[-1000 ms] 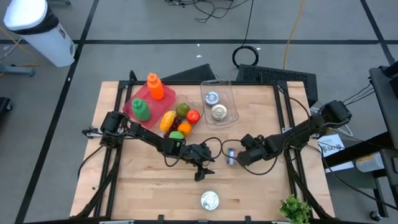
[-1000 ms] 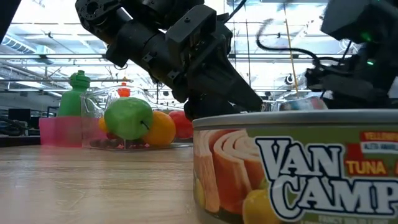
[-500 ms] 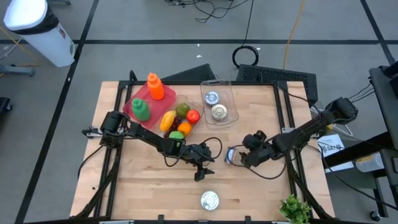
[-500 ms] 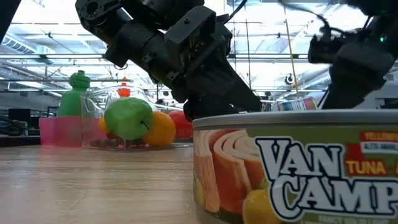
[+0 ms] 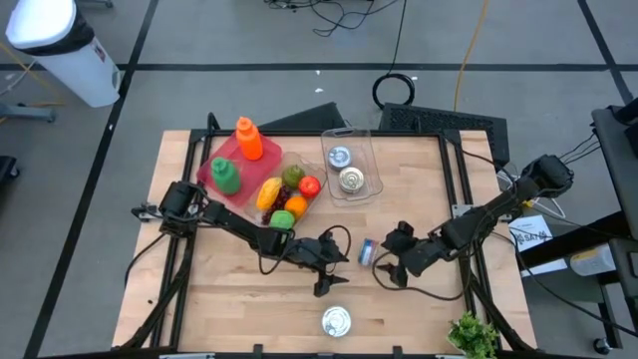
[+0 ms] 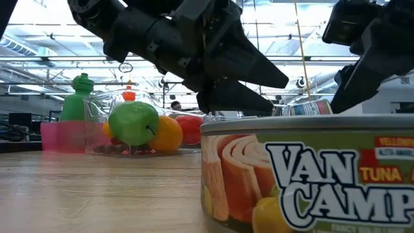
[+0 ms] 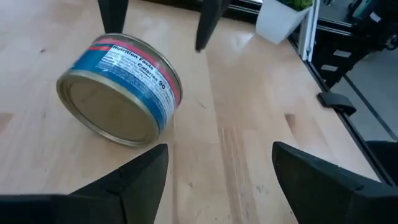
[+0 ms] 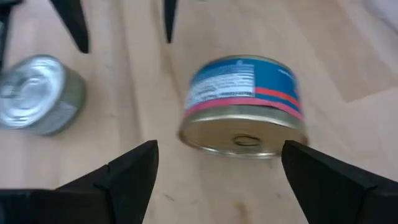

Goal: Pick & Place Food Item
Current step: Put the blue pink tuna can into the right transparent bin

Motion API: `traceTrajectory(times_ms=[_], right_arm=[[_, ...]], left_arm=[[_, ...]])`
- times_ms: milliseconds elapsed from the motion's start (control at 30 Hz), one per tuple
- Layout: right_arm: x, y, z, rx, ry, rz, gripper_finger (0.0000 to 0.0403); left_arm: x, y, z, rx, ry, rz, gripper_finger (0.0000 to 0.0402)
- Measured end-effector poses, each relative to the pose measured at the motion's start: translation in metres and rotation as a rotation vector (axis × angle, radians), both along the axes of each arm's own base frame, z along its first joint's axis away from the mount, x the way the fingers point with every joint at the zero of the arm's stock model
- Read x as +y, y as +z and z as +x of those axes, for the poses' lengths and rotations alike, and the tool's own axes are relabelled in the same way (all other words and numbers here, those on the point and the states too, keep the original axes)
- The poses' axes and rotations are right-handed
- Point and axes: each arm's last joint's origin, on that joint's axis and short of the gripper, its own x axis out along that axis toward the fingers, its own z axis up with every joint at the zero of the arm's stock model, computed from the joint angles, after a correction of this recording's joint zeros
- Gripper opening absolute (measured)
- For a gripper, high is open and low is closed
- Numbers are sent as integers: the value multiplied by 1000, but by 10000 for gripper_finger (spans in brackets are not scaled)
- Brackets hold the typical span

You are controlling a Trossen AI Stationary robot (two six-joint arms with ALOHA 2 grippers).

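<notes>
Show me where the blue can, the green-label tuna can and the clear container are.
blue can (image 8: pixel 244 104): right wrist view, on its blue label, the can lying on its side.
green-label tuna can (image 6: pixel 304 175): low view, on its printed side.
clear container (image 5: pixel 361 150): high view, on its rim.

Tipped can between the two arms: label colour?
Blue label with white print and a red band near the rim on the can; bare metal ends. Right wrist view shows it best.

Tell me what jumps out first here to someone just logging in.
The blue-labelled can lying on its side mid-table, with the left gripper and right gripper flanking it, jaws open, neither touching. Next, the Van Camp's tuna can upright at the front edge, filling the low view.
</notes>
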Motion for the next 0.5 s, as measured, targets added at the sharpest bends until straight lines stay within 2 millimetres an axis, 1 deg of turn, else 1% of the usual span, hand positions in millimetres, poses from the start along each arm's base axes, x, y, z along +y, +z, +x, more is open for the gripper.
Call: traceTrajectory(times_ms=[100, 200, 367, 500], right_arm=[[2, -1, 1, -35, -9, 48, 325], [2, -12, -1, -66, -7, 82, 325], [3, -26, -5, -126, 84, 235, 325], [4, -33, -7, -185, 152, 232, 325]], left_arm=[[-3, -1, -1, 6, -7, 3, 301], [-3, -1, -1, 6, -8, 5, 301], [-3, -1, -1, 7, -5, 6, 301], [2, -1, 0, 12, 6, 8, 301]])
